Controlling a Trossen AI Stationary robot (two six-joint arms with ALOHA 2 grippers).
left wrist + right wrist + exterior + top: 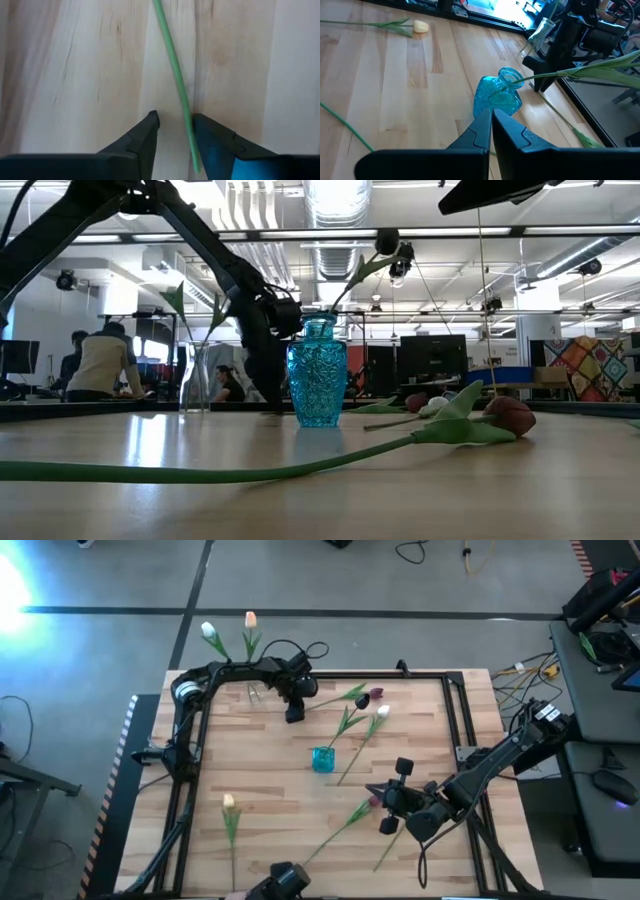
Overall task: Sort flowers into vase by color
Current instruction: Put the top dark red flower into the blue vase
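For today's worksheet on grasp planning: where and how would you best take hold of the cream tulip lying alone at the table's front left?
Grip the cream tulip on its bare stem, between the leaf and the cut end, coming straight down from above. It lies flat on the table with open wood on both sides, so gripper fingers can probably straddle the thin stem crosswise. The head looks soft; avoid it.

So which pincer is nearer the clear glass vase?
Left. The left pincer is just beside the clear glass vase at the table's far edge; the right pincer is across the table, past the blue vase.
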